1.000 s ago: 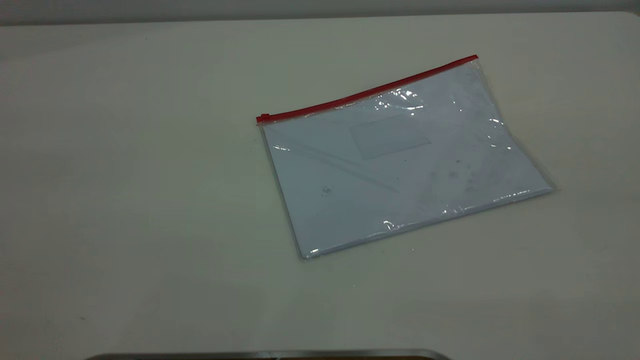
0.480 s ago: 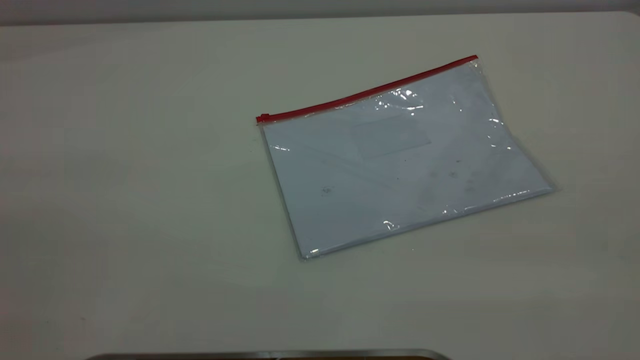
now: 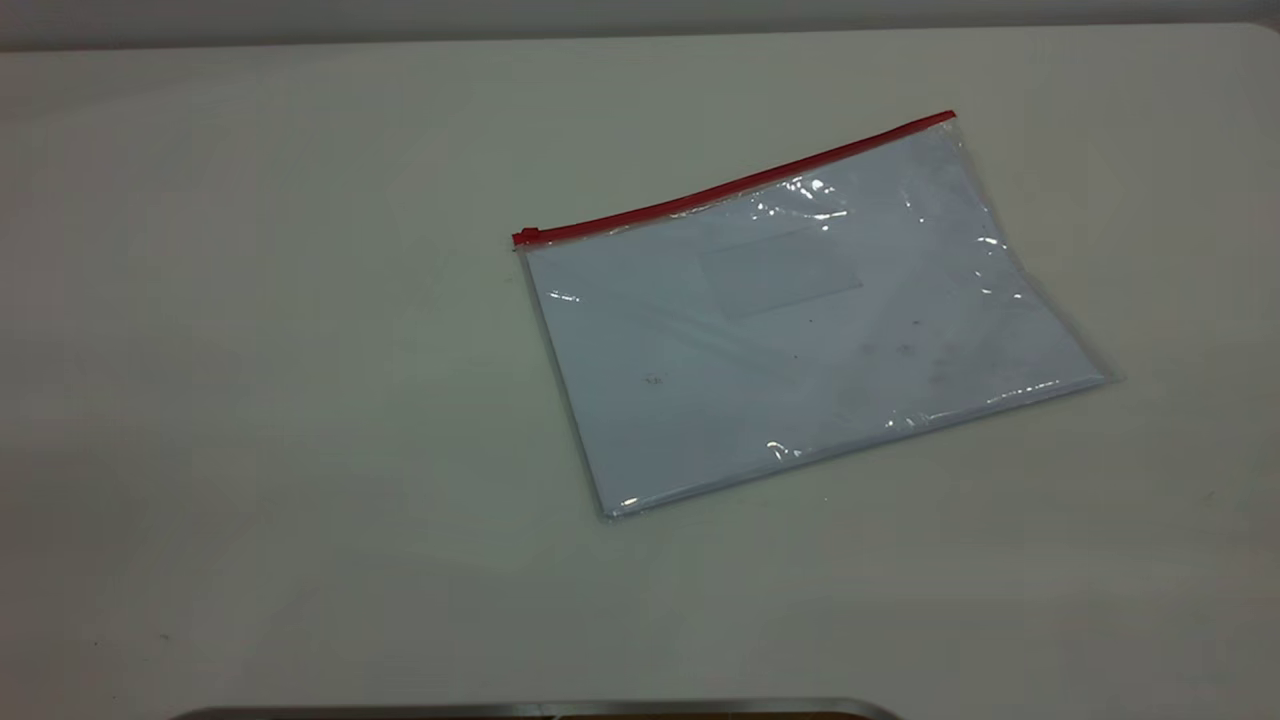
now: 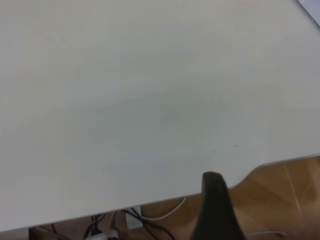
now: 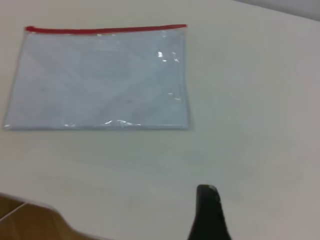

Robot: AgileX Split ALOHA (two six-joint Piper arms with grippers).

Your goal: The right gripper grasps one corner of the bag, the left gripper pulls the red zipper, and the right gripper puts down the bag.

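The bag (image 3: 800,330), a clear pouch with white paper inside, lies flat on the pale table, right of centre. The red zipper (image 3: 735,185) runs along its far long edge, with the slider tab (image 3: 527,237) at the left end. The right-hand corner (image 3: 950,116) where the red strip ends lies free. Neither arm shows in the exterior view. The right gripper (image 5: 207,192) shows as a single black wedge, open, hovering over bare table well short of the bag (image 5: 100,80). The left gripper (image 4: 212,180) is also open, near the table's edge, far from the bag (image 4: 312,5).
In the left wrist view the table edge (image 4: 150,205) gives way to wooden floor (image 4: 280,200) and cables (image 4: 125,222). A dark metal rim (image 3: 540,708) lines the bottom of the exterior view. Bare table (image 3: 250,350) surrounds the bag.
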